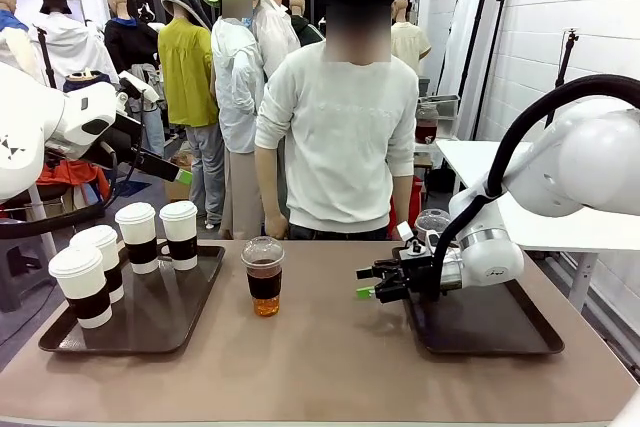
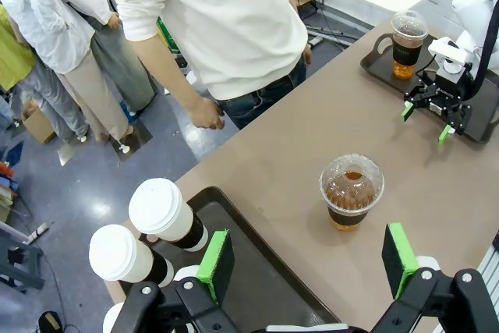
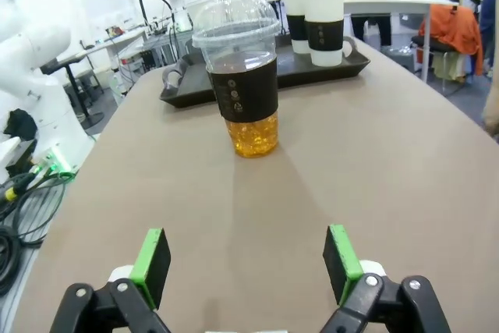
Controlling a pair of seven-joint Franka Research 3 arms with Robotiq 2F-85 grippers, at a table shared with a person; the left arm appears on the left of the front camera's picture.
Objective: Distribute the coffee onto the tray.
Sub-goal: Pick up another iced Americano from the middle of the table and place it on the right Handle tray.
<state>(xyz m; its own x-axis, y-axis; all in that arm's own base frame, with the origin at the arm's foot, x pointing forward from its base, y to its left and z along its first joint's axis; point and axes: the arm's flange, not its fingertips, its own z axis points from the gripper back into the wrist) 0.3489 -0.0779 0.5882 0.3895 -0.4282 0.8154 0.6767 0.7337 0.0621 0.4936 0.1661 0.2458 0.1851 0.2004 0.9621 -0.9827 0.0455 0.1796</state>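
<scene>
A clear dome-lidded cup of amber coffee (image 1: 264, 282) stands alone on the brown table, between two dark trays. My right gripper (image 1: 368, 283) is open at table height to its right, pointing at it with a gap between; in the right wrist view the cup (image 3: 238, 76) stands ahead of the open gripper (image 3: 245, 259). Another clear cup (image 1: 432, 222) stands on the right tray (image 1: 520, 332), behind my right arm. Several white paper cups (image 1: 140, 235) with brown bands stand on the left tray (image 1: 170, 317). My left gripper (image 1: 180, 175) hangs open high above that tray, and in the left wrist view (image 2: 308, 259) it holds nothing.
A person in a white sweater (image 1: 345, 117) stands at the table's far edge, with one hand (image 2: 209, 113) low by the edge. Bare tabletop (image 1: 320, 357) lies in front of the lone cup. A white side table (image 1: 470, 157) stands behind on the right.
</scene>
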